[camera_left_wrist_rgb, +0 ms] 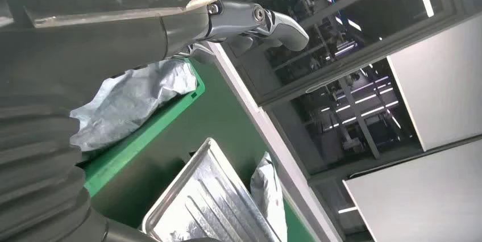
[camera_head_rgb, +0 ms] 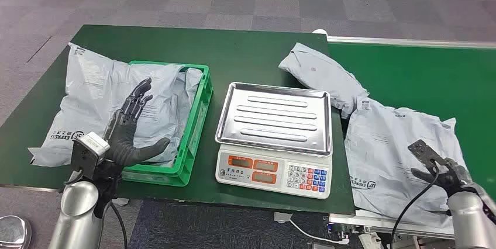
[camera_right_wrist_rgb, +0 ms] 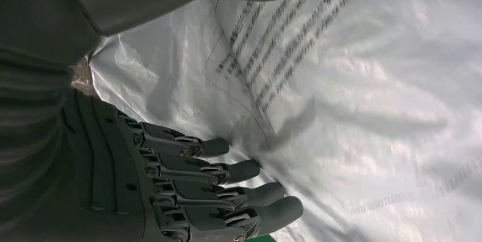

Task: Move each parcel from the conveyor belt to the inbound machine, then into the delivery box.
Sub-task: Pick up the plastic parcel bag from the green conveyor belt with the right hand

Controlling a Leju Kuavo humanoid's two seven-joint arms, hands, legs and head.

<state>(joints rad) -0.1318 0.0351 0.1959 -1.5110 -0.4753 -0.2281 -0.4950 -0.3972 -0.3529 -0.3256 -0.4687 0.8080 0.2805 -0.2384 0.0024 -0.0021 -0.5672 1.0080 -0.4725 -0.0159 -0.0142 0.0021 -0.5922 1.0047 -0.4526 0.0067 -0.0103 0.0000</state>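
A large grey parcel [camera_head_rgb: 93,97] [camera_left_wrist_rgb: 136,100] lies across the green delivery box [camera_head_rgb: 196,138] [camera_left_wrist_rgb: 142,134], spilling over its left rim onto the table. My left hand [camera_head_rgb: 130,135] [camera_left_wrist_rgb: 113,32] hovers open over the box's near part, fingers spread, holding nothing. The scale with a bare steel tray [camera_head_rgb: 272,114] [camera_left_wrist_rgb: 210,196] stands in the middle. On the green conveyor belt [camera_head_rgb: 421,79] lie two grey parcels: a big one [camera_head_rgb: 398,144] [camera_right_wrist_rgb: 352,111] near me and a smaller crumpled one [camera_head_rgb: 321,73] [camera_left_wrist_rgb: 267,188] farther back. My right hand [camera_head_rgb: 447,176] [camera_right_wrist_rgb: 170,191] is at the big parcel's near right edge, fingers loosely bent, gripping nothing.
The dark green table [camera_head_rgb: 251,56] carries the box and scale. The scale's keypad and displays [camera_head_rgb: 275,173] face me, and its white cable [camera_head_rgb: 304,228] hangs off the front edge. Grey carpet floor [camera_head_rgb: 175,3] lies beyond the table.
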